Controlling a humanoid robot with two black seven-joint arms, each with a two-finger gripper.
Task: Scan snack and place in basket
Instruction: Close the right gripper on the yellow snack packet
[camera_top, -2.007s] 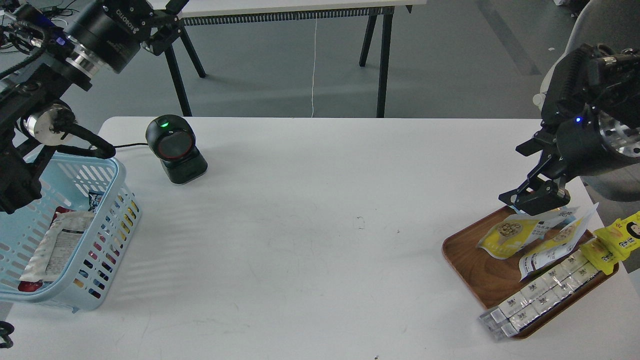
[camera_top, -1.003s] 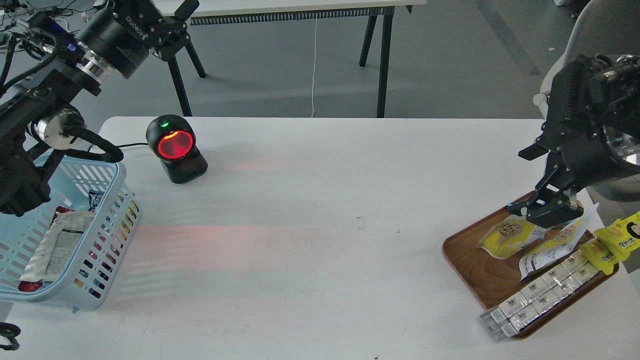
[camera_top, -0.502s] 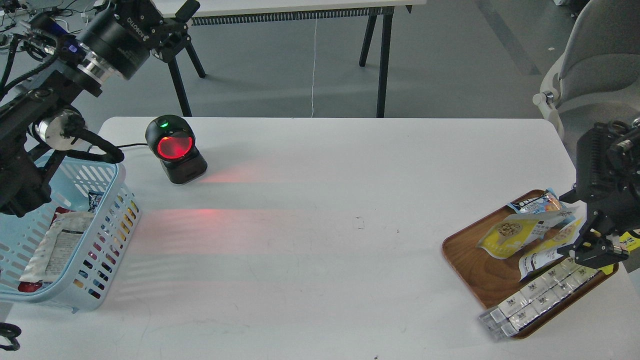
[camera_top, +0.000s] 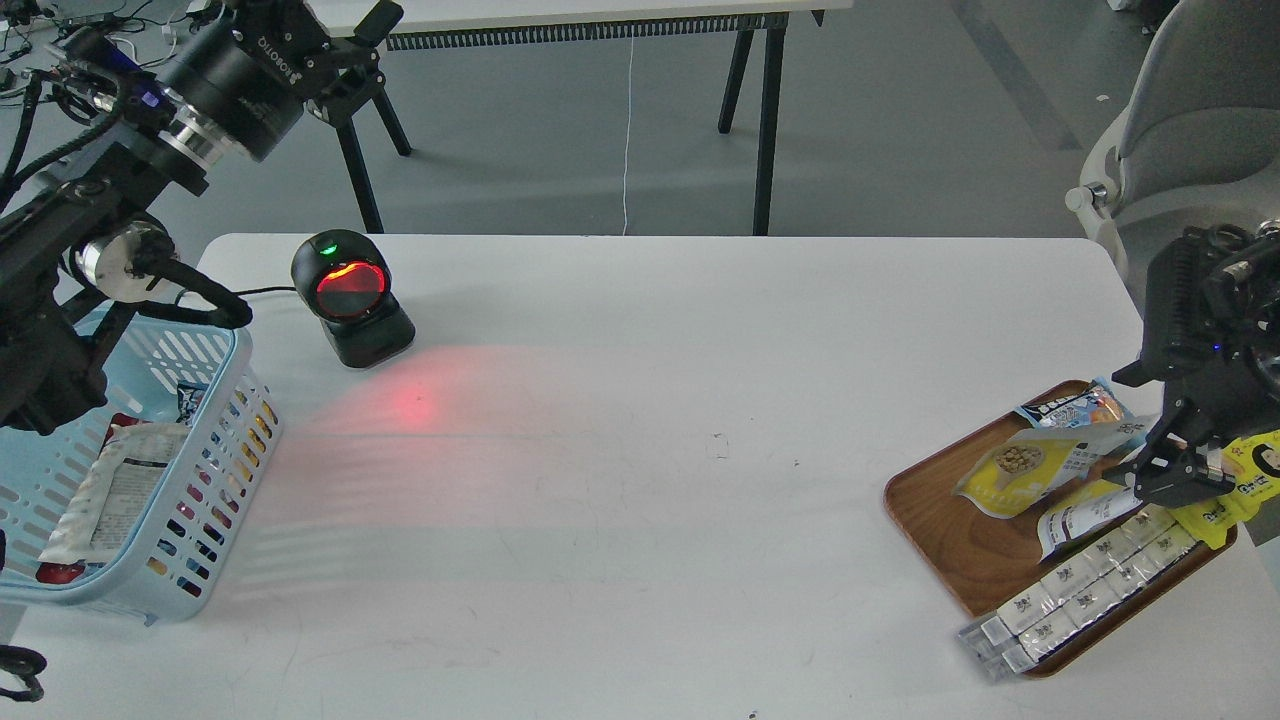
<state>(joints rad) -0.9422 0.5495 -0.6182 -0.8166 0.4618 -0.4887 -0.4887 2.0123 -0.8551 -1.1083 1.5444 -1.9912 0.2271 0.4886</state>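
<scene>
Hovering over the tray at the table's right edge, the right gripper (camera_top: 1172, 470) sits low above the snack (camera_top: 1040, 462).

At the left edge, the light blue basket (camera_top: 215, 480) overhangs the tabletop's rim slightly, with a white pouch (camera_top: 115, 495) lying inside; the left gripper (camera_top: 350, 60) is raised beyond the far-left corner, off the table, seen too dark and end-on to tell whether it is spread or closed. Near the far-left corner stands the scanner (camera_top: 350, 305), window glowing red, casting a red patch on the tabletop just in front of it. From there the white table (camera_top: 640, 400) runs bare across its middle to the wooden tray (camera_top: 950, 530), whose right-hand corner reaches the table's right edge. The snack lies on the tray beside a blue packet (camera_top: 1075, 408) and yellow packets (camera_top: 1240, 480); whether the right gripper's fingers grip anything cannot be told.
</scene>
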